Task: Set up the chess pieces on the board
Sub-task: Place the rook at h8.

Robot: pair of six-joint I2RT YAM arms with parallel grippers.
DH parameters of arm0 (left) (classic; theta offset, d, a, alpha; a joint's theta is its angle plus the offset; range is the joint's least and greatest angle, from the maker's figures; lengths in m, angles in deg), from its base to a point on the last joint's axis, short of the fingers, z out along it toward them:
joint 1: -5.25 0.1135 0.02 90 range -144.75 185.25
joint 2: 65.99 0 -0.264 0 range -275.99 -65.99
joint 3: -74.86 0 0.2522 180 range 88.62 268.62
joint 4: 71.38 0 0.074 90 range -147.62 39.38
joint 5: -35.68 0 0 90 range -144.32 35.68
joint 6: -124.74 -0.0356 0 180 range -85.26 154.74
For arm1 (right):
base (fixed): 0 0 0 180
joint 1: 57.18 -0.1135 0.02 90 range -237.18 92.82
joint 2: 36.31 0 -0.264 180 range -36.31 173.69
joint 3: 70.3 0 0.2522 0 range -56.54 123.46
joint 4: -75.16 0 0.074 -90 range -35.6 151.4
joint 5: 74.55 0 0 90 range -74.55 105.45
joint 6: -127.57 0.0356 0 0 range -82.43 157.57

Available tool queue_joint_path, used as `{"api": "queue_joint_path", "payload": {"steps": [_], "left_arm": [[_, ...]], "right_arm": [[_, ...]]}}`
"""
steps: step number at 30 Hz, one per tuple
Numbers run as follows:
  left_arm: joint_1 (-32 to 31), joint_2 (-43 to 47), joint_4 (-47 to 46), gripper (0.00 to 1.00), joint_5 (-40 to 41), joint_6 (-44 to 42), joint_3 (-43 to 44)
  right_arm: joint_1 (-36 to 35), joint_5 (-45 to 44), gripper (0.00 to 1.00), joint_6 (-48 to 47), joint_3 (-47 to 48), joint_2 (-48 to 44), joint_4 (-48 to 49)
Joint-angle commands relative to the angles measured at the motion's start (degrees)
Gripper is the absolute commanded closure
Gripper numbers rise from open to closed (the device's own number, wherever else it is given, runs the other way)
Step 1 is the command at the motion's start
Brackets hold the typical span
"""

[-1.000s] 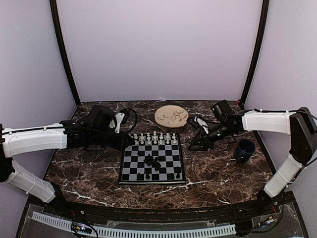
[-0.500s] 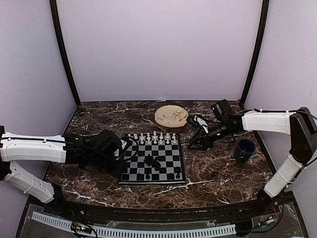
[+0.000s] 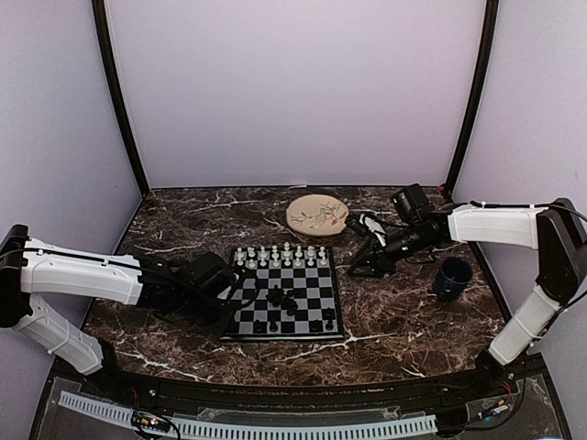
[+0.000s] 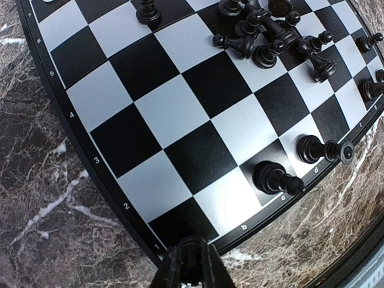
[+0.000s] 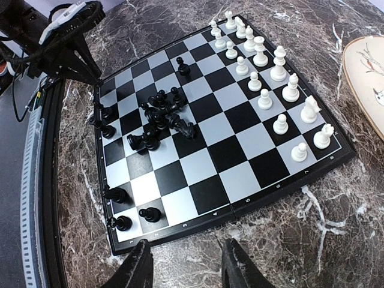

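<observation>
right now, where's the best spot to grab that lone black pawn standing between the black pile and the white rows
Grip the lone black pawn by its narrow neck under the round head, coming straight down from above. It stands upright with bare squares around it, leaving room either side; a low sideways approach would probably knock the black pile nearby.

Only readable stuff is on the board (image 4: 90, 157), on its dark border in the left wrist view: numbers 1 to 7 down one edge, letters b, c, d along the next.
</observation>
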Motion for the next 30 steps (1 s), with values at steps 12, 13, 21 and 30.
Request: {"api": "queue_joint_path", "payload": {"steps": [12, 13, 21, 30], "left_arm": [[-0.2, -3.2, -2.3, 0.86, 1.2, 0.0, -0.4], [-0.2, -3.4, -2.3, 0.86, 1.3, 0.1, -0.5], [-0.2, -3.9, -1.1, 0.81, 1.6, 0.2, -0.2], [-0.2, -3.8, 0.2, 0.78, 2.8, 0.5, 0.2]], "right_arm": [[0.1, 0.5, 0.6, -0.7, 0.3, -0.5, 0.7], [0.1, 0.5, 0.6, -0.7, 0.2, -0.5, 0.7], [0.1, 0.7, 0.6, -0.8, 0.5, -0.3, 0.5], [0.1, 1.0, 0.6, -0.8, 0.7, -0.3, 0.2]]}}
